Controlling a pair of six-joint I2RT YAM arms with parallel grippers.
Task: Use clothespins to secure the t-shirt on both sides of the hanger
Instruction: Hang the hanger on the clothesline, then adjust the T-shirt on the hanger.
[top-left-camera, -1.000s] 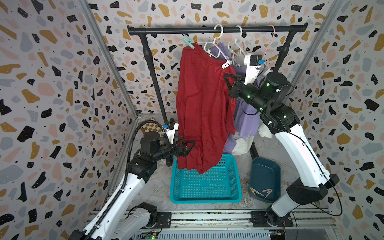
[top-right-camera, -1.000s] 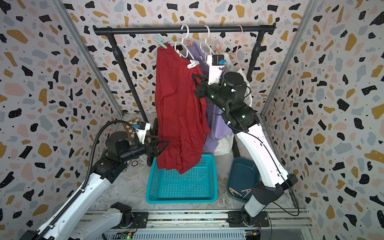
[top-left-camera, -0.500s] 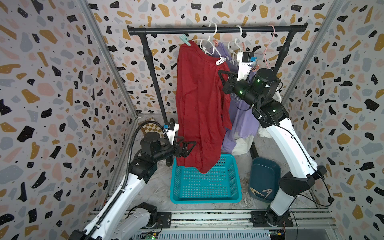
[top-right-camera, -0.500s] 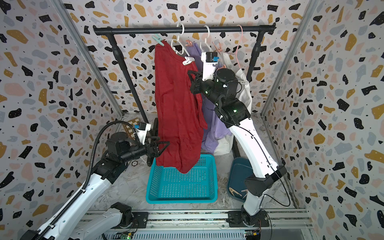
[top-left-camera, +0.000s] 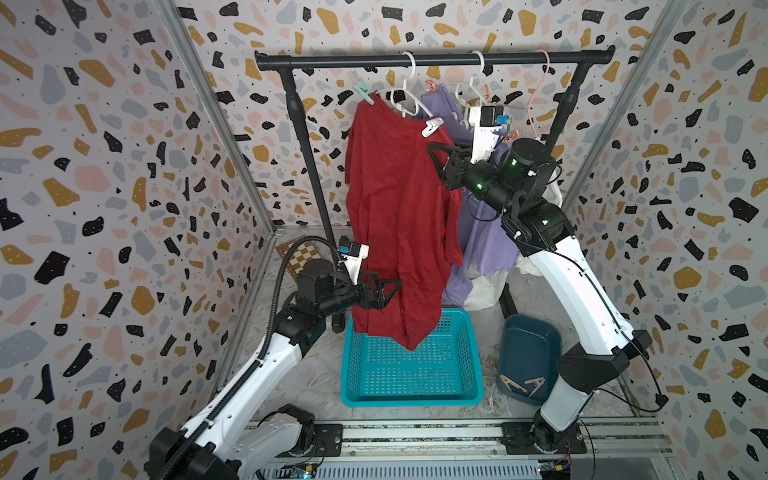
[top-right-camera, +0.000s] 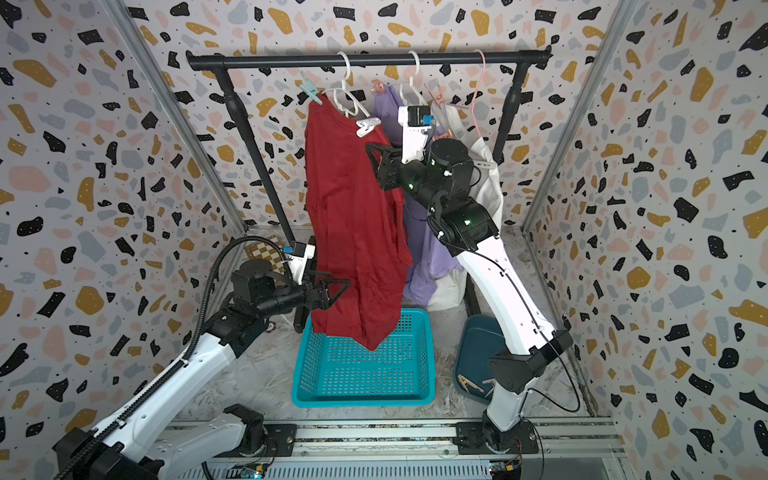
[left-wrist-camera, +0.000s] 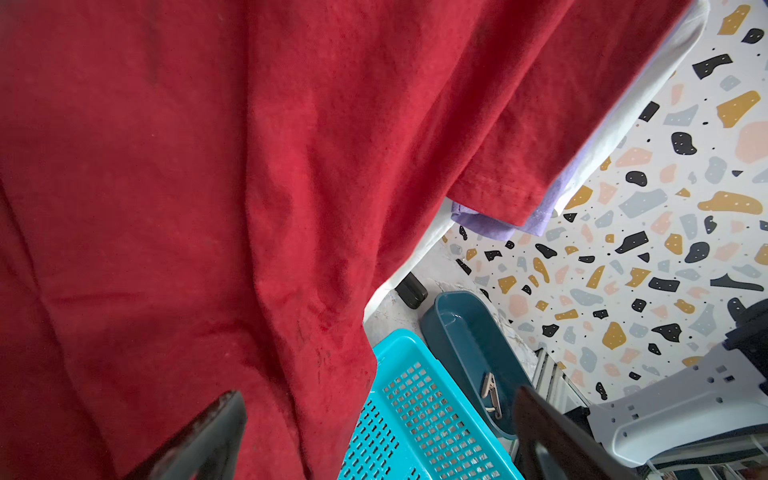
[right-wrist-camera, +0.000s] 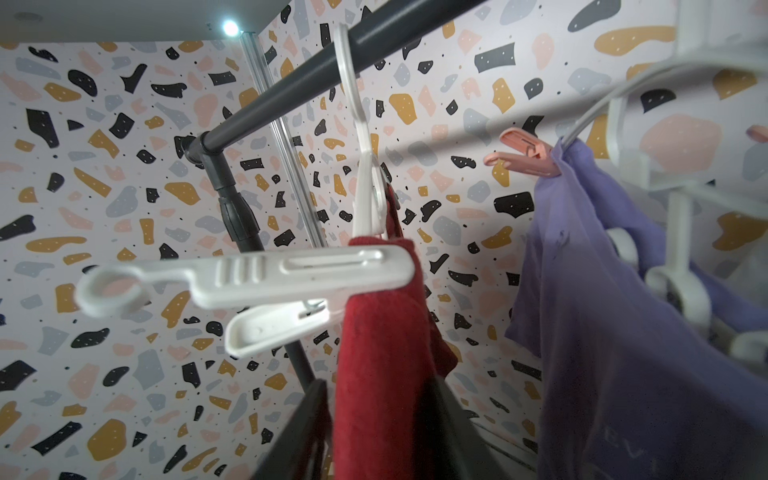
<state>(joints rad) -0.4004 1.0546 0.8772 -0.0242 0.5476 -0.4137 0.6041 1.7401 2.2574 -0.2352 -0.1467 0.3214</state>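
1. The only writing I can make out is on the purple shirt (right-wrist-camera: 623, 332) in the right wrist view: faint pale letters that look like "EVI", with the rest cut off.
2. The red t-shirt (top-left-camera: 395, 208) hangs on a white hanger (top-left-camera: 405, 102) from the black rail (top-left-camera: 436, 60). A mint clothespin (top-left-camera: 360, 89) clips the shoulder on the robot's left. A white clothespin (top-left-camera: 432, 126) clips the other shoulder.
3. The white clothespin sits just above the right gripper (top-left-camera: 432, 156) and apart from it. It is clamped on the red fold, and its handles stick out free.
4. The right gripper's jaws stand parted. Red cloth hangs between its two dark fingers (right-wrist-camera: 299, 432), and nothing is pinched. The arm is raised high, with the forearm steep and the wrist bent toward the shirt's shoulder.
5. The left gripper (top-left-camera: 390, 291) is low, at the shirt's lower edge, with its jaws spread wide — in the left wrist view the cloth hangs behind one finger (left-wrist-camera: 199, 440). That arm reaches forward with the wrist nearly level.
6. A pink clothespin (right-wrist-camera: 523, 160) grips the purple shirt's shoulder. Two tan clothespins (top-left-camera: 523, 384) lie in the dark blue bin (top-left-camera: 528, 336), which stands beside the teal basket (top-left-camera: 411, 401) under the red hem.
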